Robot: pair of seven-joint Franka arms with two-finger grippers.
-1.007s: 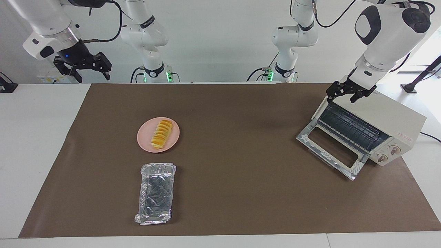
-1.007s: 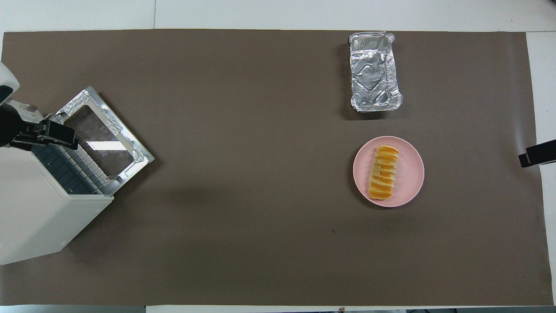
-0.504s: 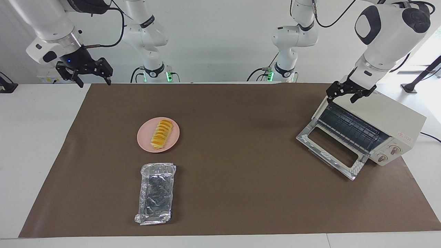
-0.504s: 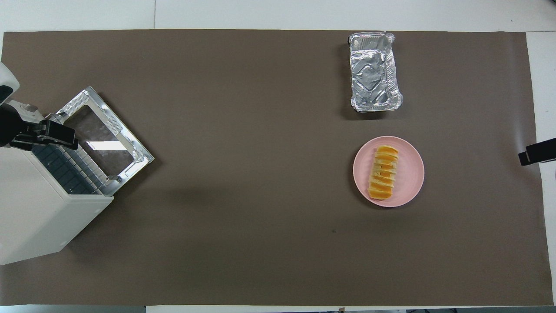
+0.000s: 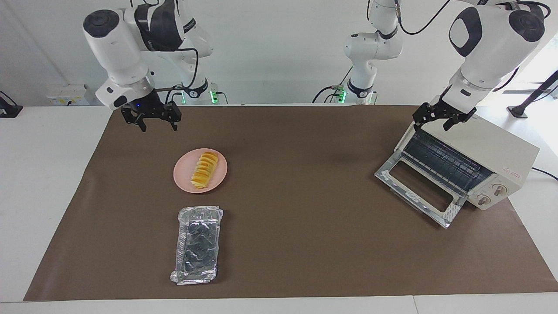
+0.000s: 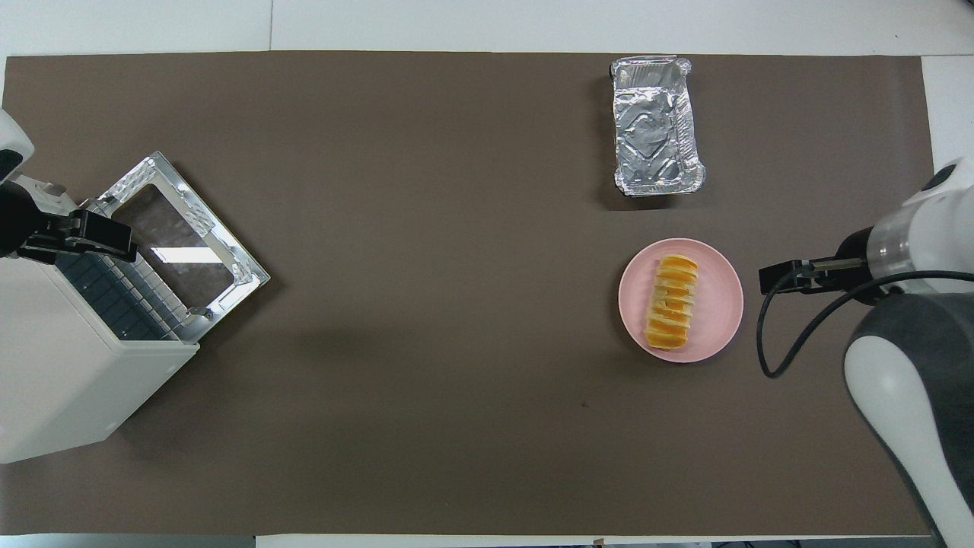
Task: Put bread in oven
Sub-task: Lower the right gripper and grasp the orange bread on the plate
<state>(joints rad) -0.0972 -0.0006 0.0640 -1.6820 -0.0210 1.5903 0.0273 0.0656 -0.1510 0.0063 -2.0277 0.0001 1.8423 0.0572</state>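
Note:
The bread (image 5: pixel 204 169) (image 6: pixel 671 302), a short loaf of yellow-orange slices, lies on a round pink plate (image 5: pixel 181 176) (image 6: pixel 727 304). My right gripper (image 5: pixel 159 126) (image 6: pixel 768 280) hangs open and empty over the brown mat, just beside the plate toward the right arm's end of the table. The cream-white oven (image 5: pixel 497 146) (image 6: pixel 61 380) stands at the left arm's end with its glass door (image 5: pixel 418 188) (image 6: pixel 183 243) dropped open and the dark rack showing. My left gripper (image 5: pixel 431 124) (image 6: pixel 122 243) waits open, holding nothing, over the oven's top front edge.
A crinkled silver foil tray (image 5: pixel 197 244) (image 6: pixel 656 125) lies farther from the robots than the plate. A brown mat (image 5: pixel 305 244) (image 6: pixel 426 426) covers most of the white table. A black cable loops from the right arm's wrist.
The right arm has swung in from outside the mat's edge and lowered toward the plate, its gripper still open. The left arm, bread and oven have not moved.

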